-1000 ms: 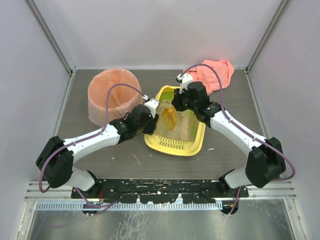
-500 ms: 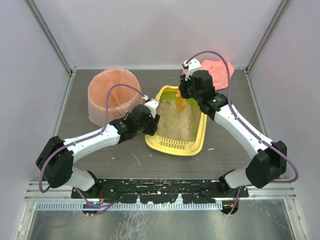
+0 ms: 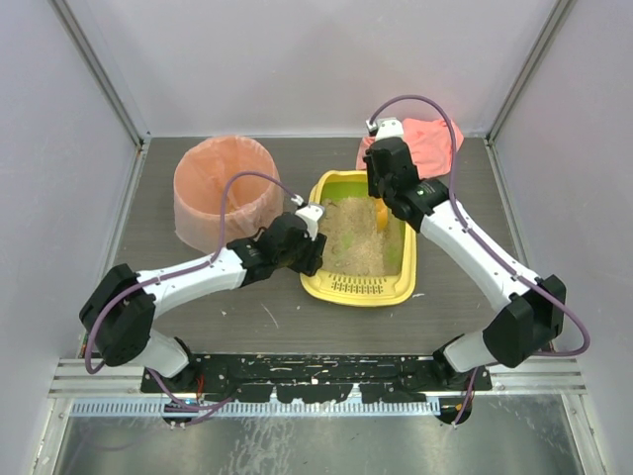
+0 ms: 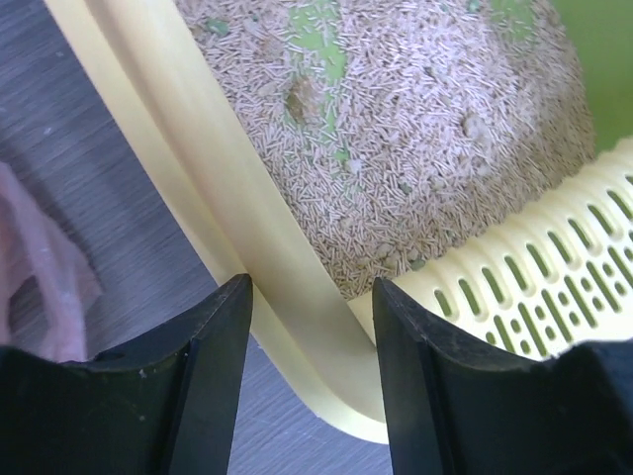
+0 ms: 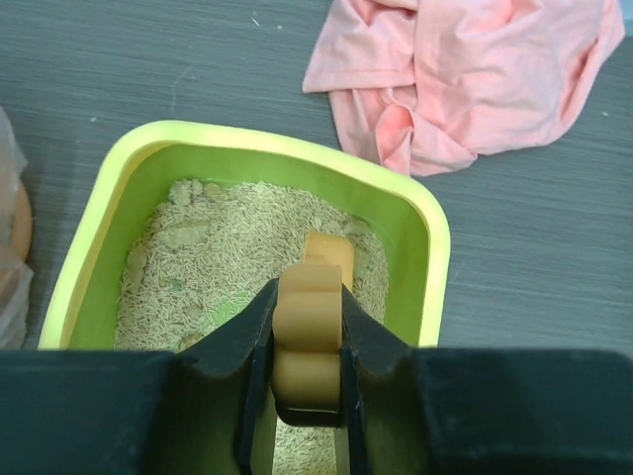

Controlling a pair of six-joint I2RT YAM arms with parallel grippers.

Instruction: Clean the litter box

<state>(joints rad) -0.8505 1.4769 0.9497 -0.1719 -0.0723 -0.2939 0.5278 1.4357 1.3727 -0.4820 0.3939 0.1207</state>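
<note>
Litter box (image 3: 358, 288) sits around the middle of the counter (image 3: 316, 325), its slotted grate (image 4: 554, 267) toward the near edge.

Trouble could start on its left side. The left jaws stand part open astride the tray's near-left rim, and I cannot tell whether either pad touches the plastic. With so loose a hold, I judge that a hard drag of the scoop (image 5: 310, 327) through the litter could slide or tilt the tray and throw pellets onto the counter.

The right jaws are clamped on the orange scoop's handle, with its head down in the litter by the far right wall. Any load has to travel leftward over bare counter and across the left arm (image 3: 188, 279) to reach the bin (image 3: 198, 223). A tilted or hurried carry would likely scatter waste on the way.

Further right, the pink cloth (image 3: 427, 141) lies just beyond the tray's far right corner, close to the right arm. A swing of that arm could snag it.

As for containers, the bin, toward the far left corner of the counter, is lined with a pink bag, and I see nothing inside it. The litter box holds sandy pellet litter (image 4: 415, 129) with a few darker clumps (image 4: 297, 99). Its green floor shows through in patches, and the grate end is bare.
</note>
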